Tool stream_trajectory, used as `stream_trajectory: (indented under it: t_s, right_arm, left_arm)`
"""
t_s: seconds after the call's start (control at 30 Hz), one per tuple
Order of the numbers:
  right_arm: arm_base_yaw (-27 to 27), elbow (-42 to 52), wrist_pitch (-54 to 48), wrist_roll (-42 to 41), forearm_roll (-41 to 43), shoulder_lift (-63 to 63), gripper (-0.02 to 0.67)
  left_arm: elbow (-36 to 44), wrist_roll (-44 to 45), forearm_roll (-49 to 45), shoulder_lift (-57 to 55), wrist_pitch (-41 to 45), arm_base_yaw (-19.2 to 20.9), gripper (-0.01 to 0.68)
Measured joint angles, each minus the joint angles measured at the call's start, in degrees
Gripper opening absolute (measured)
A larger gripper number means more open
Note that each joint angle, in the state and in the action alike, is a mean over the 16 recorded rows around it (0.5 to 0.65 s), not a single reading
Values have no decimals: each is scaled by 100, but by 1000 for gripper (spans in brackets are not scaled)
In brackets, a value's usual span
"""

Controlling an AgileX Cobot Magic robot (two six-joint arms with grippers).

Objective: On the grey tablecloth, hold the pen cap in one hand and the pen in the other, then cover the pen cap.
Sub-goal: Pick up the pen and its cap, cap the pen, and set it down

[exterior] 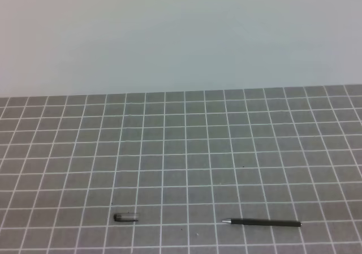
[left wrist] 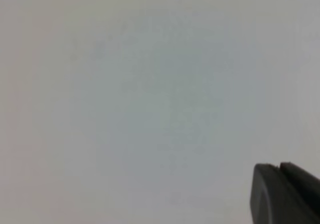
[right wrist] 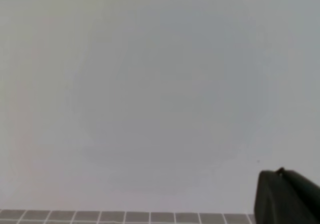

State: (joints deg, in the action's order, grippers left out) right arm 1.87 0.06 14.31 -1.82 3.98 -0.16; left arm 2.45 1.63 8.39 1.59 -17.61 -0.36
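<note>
One pen cap [exterior: 126,217] and one pen [exterior: 261,223] lie flat near the front edge of the grey tablecloth [exterior: 186,146], well apart, cap left, pen right with its silvery tip toward the cap. Neither hand appears in the exterior high view. Each wrist view shows only a dark corner of its hand, left hand [left wrist: 285,194] and right hand [right wrist: 286,198], against a pale wall; whether they are apart or together cannot be told. Only the right wrist view catches a strip of cloth.

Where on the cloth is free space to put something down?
Everything between the wall and the front row is bare grey tablecloth. So is the gap between the pen cap and the pen. Nowhere is crowded.
</note>
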Motion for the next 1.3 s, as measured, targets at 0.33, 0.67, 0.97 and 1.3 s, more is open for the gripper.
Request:
stream_trajectory:
  t_s: [0.33,0.67,0.97,1.3]
  right_arm:
    - [0,0,182,233,-23,0,3]
    - [0,0,-141,544,-65,0,3]
    - [0,0,-360,890,-73,0,3]
    - [0,-16,-431,1684,-55,1,3]
  left_arm:
    - [0,-117,22,0,-523,0,0]
    - [-279,-337,-7,0,-205,0,1]
    - [-973,-433,-124,-6,1422,0,1]
    - [-1321,-467,-99,-11,2393,0,0]
